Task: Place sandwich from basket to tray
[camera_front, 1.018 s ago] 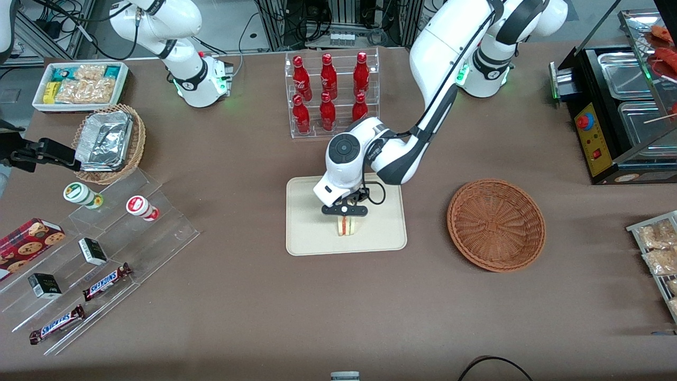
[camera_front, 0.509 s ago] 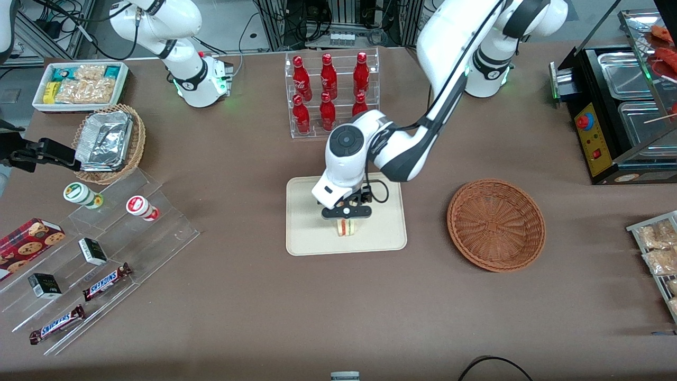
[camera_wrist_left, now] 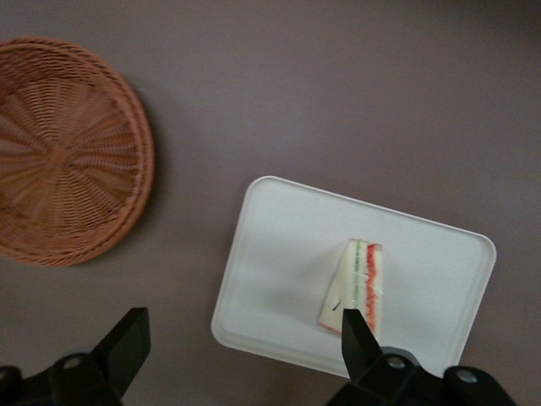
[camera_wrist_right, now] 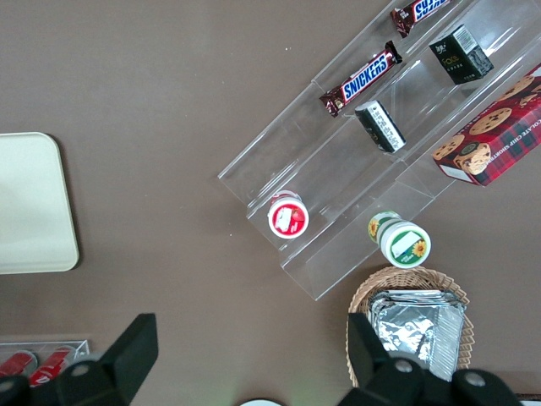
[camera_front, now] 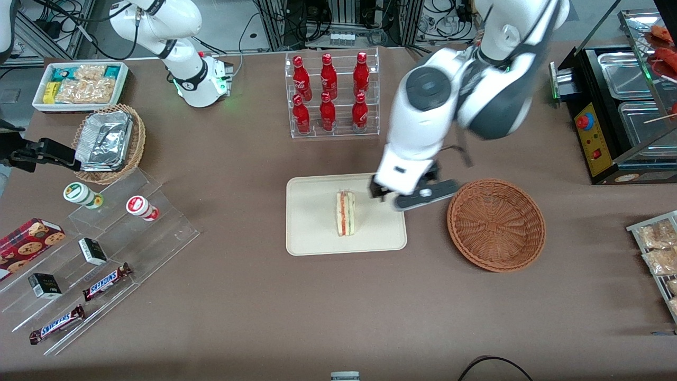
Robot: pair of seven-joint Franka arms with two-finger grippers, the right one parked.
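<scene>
The sandwich (camera_front: 346, 213), a pale wedge with red and green layers, lies on the cream tray (camera_front: 312, 235), free of any grip. The reddish-brown wicker basket (camera_front: 496, 225) stands empty beside the tray, toward the working arm's end of the table. My left gripper (camera_front: 418, 194) is open and empty, raised well above the table over the tray's edge nearest the basket. The left wrist view looks down on the sandwich (camera_wrist_left: 359, 283), the tray (camera_wrist_left: 279, 254) and the basket (camera_wrist_left: 63, 152), with the gripper (camera_wrist_left: 243, 338) spread wide and one black finger (camera_wrist_left: 355, 334) overlapping the sandwich's end.
A clear rack of red bottles (camera_front: 330, 95) stands farther from the camera than the tray. A tan basket of foil containers (camera_front: 108, 143), a white snack box (camera_front: 82, 84) and acrylic snack shelves (camera_front: 100, 248) lie toward the parked arm's end. A black food warmer (camera_front: 619, 106) stands at the working arm's end.
My gripper has let go of the sandwich, risen and swung away from it toward the basket. The sandwich stays lying on the tray.
</scene>
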